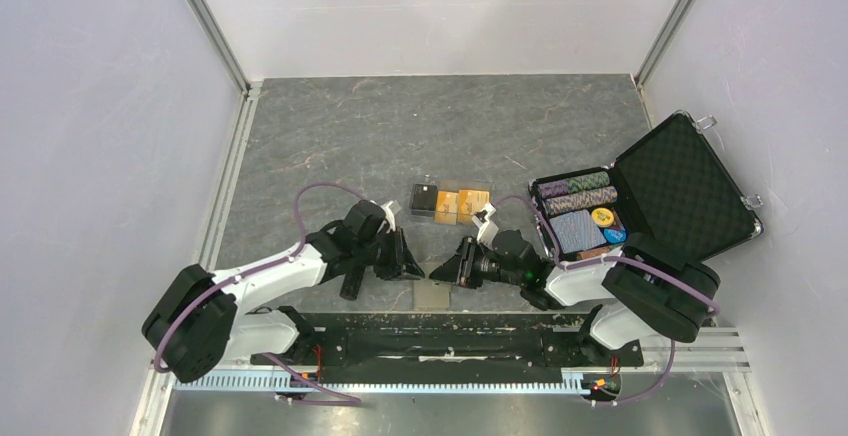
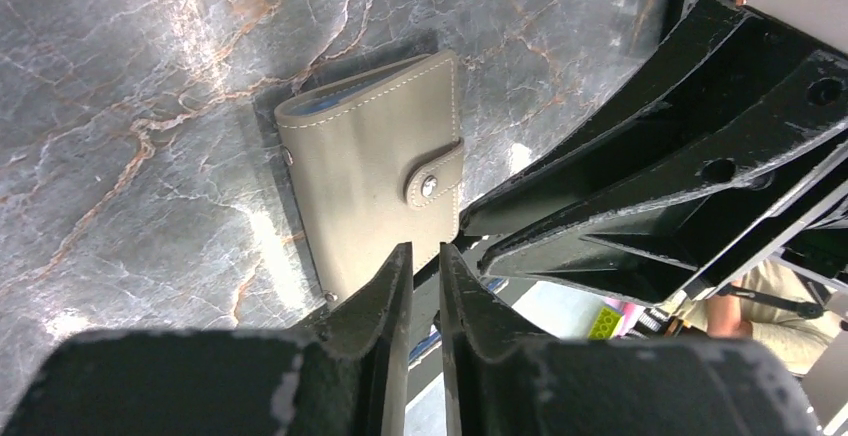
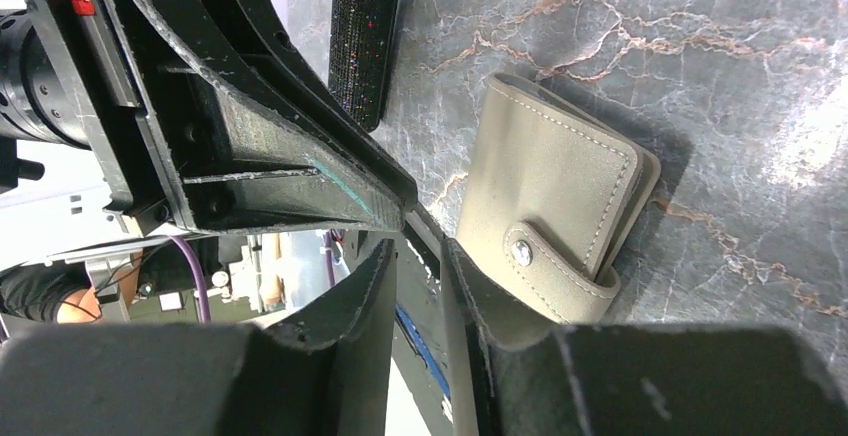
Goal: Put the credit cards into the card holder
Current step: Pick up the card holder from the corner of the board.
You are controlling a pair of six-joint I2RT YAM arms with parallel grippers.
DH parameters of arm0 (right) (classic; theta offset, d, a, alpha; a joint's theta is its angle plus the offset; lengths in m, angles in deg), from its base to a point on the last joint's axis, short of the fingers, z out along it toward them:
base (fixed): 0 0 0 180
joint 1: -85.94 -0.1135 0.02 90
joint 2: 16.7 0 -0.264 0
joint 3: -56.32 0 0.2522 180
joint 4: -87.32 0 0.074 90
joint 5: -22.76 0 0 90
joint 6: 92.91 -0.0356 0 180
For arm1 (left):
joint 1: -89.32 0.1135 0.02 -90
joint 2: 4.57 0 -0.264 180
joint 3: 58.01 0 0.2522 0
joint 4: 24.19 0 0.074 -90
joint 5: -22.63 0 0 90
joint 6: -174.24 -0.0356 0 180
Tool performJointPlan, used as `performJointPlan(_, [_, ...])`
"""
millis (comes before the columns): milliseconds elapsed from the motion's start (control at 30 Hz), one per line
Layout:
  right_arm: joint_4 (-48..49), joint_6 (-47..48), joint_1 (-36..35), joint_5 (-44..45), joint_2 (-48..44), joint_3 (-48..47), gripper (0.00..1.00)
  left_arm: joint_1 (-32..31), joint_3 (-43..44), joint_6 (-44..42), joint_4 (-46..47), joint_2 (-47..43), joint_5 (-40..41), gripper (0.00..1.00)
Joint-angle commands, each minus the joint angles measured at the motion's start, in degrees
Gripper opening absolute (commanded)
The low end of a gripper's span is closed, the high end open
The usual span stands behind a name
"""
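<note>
A grey, marble-veined table top (image 1: 400, 126) fills the booth. Plain white walls (image 1: 440, 6) close it in at left, right and far side, joined by aluminium corner posts (image 1: 205, 21). Soft, even light falls throughout, and a slotted metal rail (image 1: 400, 381) lines the near edge.

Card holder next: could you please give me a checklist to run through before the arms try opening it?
1. Card holder lying flat, in both wrist views: ok.
2. Snap strap undone: not ok, fastened.
3. Left gripper empty: ok, jaws narrowly apart.
4. Right gripper empty: ok, jaws narrowly apart.
5. Three credit cards in a clear plastic box beyond it: ok.
6. Right gripper touching the card holder: cannot tell.
</note>
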Motion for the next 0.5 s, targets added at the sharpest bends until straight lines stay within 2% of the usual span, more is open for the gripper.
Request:
performJointPlan(0, [0.8,0.8,-0.4,0.0,-1.5,-0.1,0.25,-0.3,0.4,1.7,-0.4,-1.8,0.2,0.3])
performJointPlan(33, [-2.2,1.8,-0.3,0.6,-2.7,-0.5,0.26,-0.3,1.3,0.7,-4.1,-1.9,2.0,0.4])
performJointPlan(67, [-5.9,3.5,-0.3,1.5,-3.8,-1.5,0.27,-0.3,2.3,0.0,-7.4,-1.8,4.2,0.55])
performJointPlan(133, [-17.8,7.4,-0.3,5.0,-6.9,-4.0,0.29,-0.3,3.4,-1.3,-12.2,-1.1,6.3,0.69])
performJointPlan(200, [-27.6,11.0,-0.3,8.0,-9.1,-6.5,0.35,-0.3,2.9,-1.3,-12.1,0.3,5.5,0.72])
performJointPlan(267, [-33.5,12.9,-0.3,10.4,-10.7,-7.8,0.42,-0.3,1.3,0.0,-8.7,1.8,3.1,0.72])
performJointPlan(367, [-33.8,12.0,-0.3,9.3,-10.9,-6.8,0.5,-0.3,-1.6,2.7,-2.1,3.6,0.6,0.67])
performJointPlan(467, [-30.6,10.3,-0.4,6.1,-8.7,-5.0,0.5,-0.3,-3.5,4.7,4.1,5.1,-1.2,0.59])
